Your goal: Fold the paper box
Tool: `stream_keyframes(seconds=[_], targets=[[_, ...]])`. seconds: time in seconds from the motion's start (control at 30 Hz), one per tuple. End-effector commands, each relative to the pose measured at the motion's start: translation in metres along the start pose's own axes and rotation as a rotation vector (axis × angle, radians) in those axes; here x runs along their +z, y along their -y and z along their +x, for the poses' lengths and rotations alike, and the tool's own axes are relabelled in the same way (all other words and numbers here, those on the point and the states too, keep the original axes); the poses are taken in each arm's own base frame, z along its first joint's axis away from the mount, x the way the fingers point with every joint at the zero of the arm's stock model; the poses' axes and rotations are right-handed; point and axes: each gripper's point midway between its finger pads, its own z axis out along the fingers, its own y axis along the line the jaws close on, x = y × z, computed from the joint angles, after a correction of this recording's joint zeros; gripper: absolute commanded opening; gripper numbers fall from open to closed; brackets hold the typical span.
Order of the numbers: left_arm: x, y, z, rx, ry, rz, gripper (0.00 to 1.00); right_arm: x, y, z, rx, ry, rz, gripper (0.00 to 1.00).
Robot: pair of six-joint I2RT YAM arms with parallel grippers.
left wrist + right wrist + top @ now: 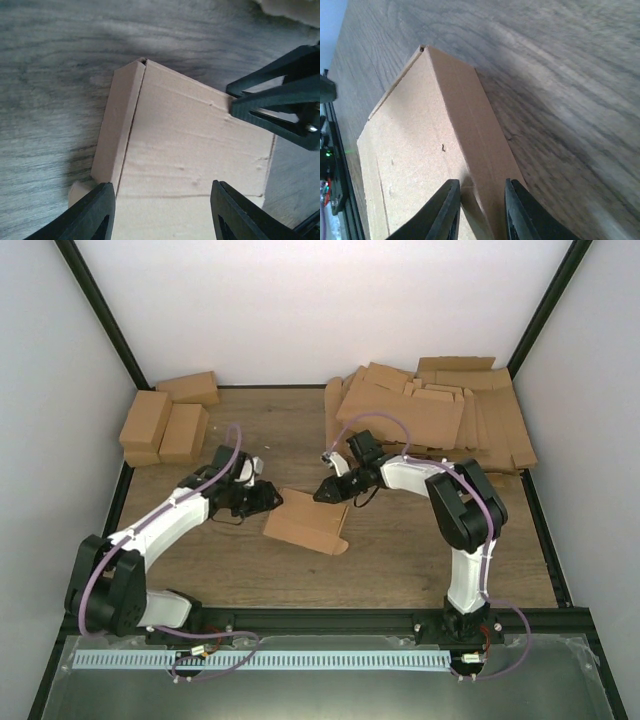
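Looking down from overhead: the paper box lies partly folded at the middle of the wooden table, with an arm reaching in on it from each side of the frame.

Entry, right gripper: jaws drawn narrow, one finger on each side of the raised folded ridge along the box's upper edge. Both look pressed against the cardboard, so it has a pinch on the box.

Entry, left gripper: jaws well spread, straddling the box's left end, with the flat top panel showing between them in its wrist view. The finger at lower left sits just beside the turned-up side flap; I cannot tell whether it touches.

The box rests on the table. A heap of flat cardboard sheets sits at upper right and small closed cartons at upper left, both well apart from the box.
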Motion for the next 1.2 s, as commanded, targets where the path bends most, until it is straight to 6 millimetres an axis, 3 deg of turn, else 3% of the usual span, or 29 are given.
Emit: stream_keyframes(seconds=[0.0,0.1,0.33,0.5,0.57,0.67,0.87,1.0,1.17], targets=[[-0.032,0.027,-0.021,0.037,0.085,0.048,0.55,-0.006,0.022,-0.005,0.092,0.023,-0.031,0.26],[-0.043,0.037,-0.018,0.035,0.087,0.093,0.56,-0.005,0.035,-0.007,0.125,0.025,-0.040,0.25],[-0.045,0.047,0.004,0.019,0.039,0.193,0.56,-0.015,0.060,-0.020,0.212,0.078,-0.074,0.26],[-0.033,0.042,0.014,-0.020,0.025,0.234,0.53,-0.020,0.060,-0.029,0.193,0.090,-0.084,0.27],[-0.018,0.036,0.026,-0.083,0.006,0.265,0.48,-0.019,0.059,-0.030,0.190,0.091,-0.091,0.28],[-0.002,0.043,0.021,-0.119,0.043,0.337,0.44,-0.019,0.058,-0.031,0.184,0.092,-0.101,0.30],[0.024,0.054,-0.009,-0.101,0.075,0.338,0.41,-0.021,0.057,-0.034,0.176,0.098,-0.094,0.33],[0.022,0.046,-0.032,-0.086,0.155,0.247,0.41,-0.032,0.068,-0.045,0.180,0.122,0.026,0.35],[0.010,0.041,-0.050,-0.084,0.226,0.236,0.47,-0.072,0.066,-0.067,0.163,0.214,0.209,0.36]])
